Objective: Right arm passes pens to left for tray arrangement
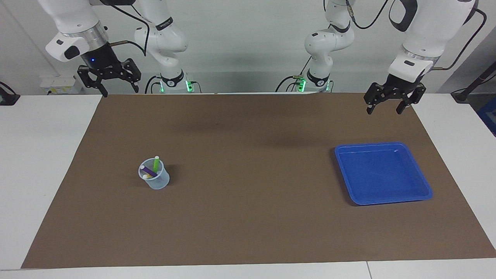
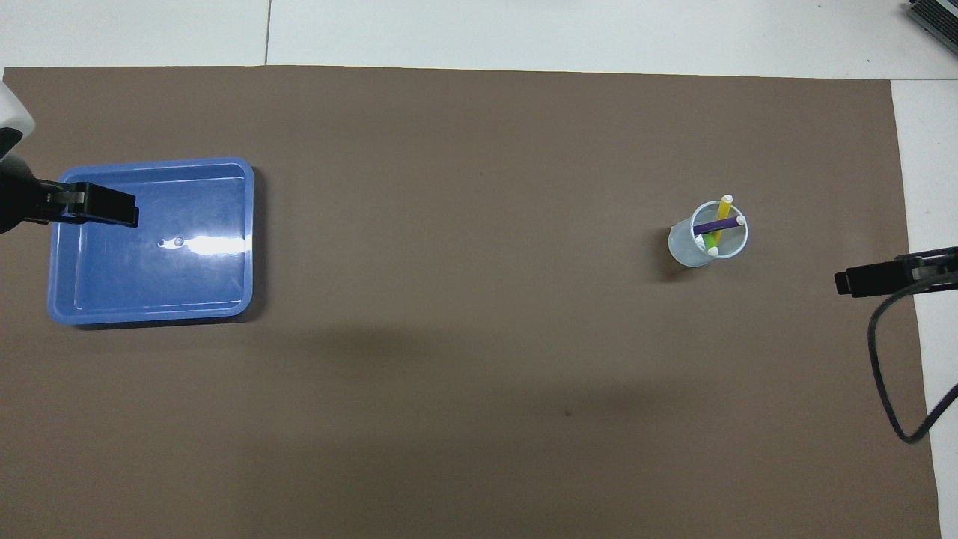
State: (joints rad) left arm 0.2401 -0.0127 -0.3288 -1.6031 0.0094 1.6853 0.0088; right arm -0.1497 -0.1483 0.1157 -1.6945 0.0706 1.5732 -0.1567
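Both pincers, right pincer and left pincer, hung wide open and empty while the pens stood in the cup.

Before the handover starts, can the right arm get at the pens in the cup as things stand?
Probably yes. The right gripper hangs open and empty at its own end of the table; the pens stand in the open-topped cup, with nothing between.

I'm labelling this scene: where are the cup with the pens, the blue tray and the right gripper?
cup (image 1: 157, 182): facing view, translucent side wall.
blue tray (image 1: 381, 172): facing view, bare floor.
right gripper (image 1: 118, 88): facing view, midway between its open fingertips.
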